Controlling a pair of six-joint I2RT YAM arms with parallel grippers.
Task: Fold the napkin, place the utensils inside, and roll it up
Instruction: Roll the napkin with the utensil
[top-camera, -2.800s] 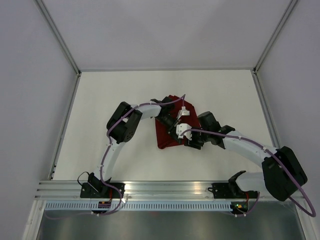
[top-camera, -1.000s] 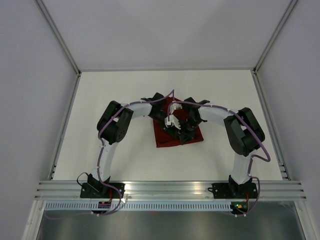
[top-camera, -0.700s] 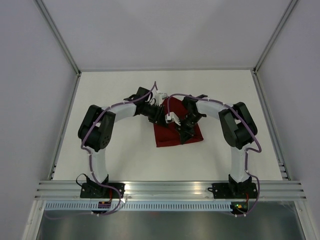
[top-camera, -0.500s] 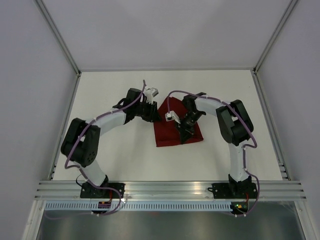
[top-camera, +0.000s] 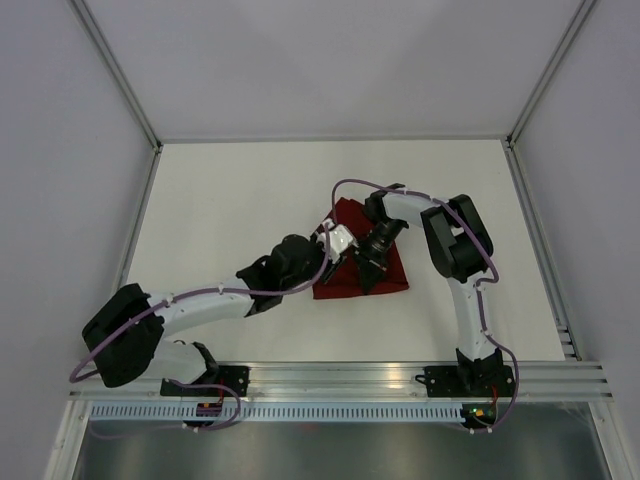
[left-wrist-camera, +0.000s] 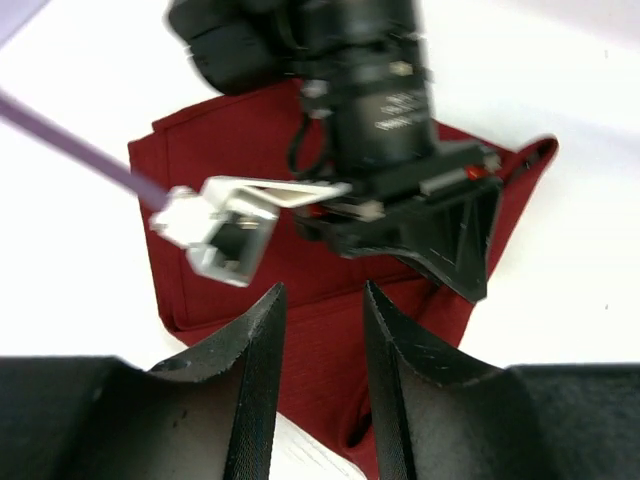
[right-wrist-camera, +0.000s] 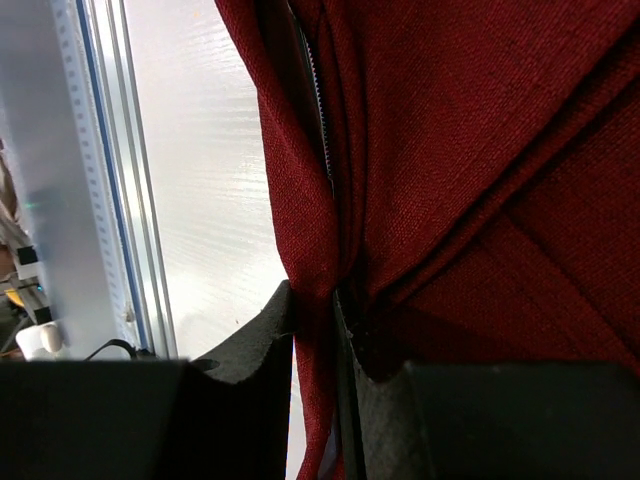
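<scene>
The dark red napkin (top-camera: 392, 268) lies folded on the white table, right of the middle. My right gripper (top-camera: 366, 272) stands on it and is shut on a raised fold of the cloth; the right wrist view shows that fold pinched between the jaws of the right gripper (right-wrist-camera: 315, 295), with the napkin (right-wrist-camera: 480, 150) filling the right part of the view. My left gripper (top-camera: 329, 264) is open and empty, raised at the napkin's left edge. In the left wrist view the left gripper (left-wrist-camera: 322, 290) hovers over the napkin (left-wrist-camera: 240, 150), facing the right gripper (left-wrist-camera: 440, 235). The knife is hidden.
The white table (top-camera: 230, 200) is walled at the left, back and right by pale panels with metal frame posts. An aluminium rail (top-camera: 340, 375) with both arm bases runs along the near edge. The right wrist's white camera mount (left-wrist-camera: 225, 235) hangs just ahead of my left fingers.
The left arm has swung from over the napkin to its left edge, now stretched across the table. The right gripper stays on the cloth, holding the fold.
</scene>
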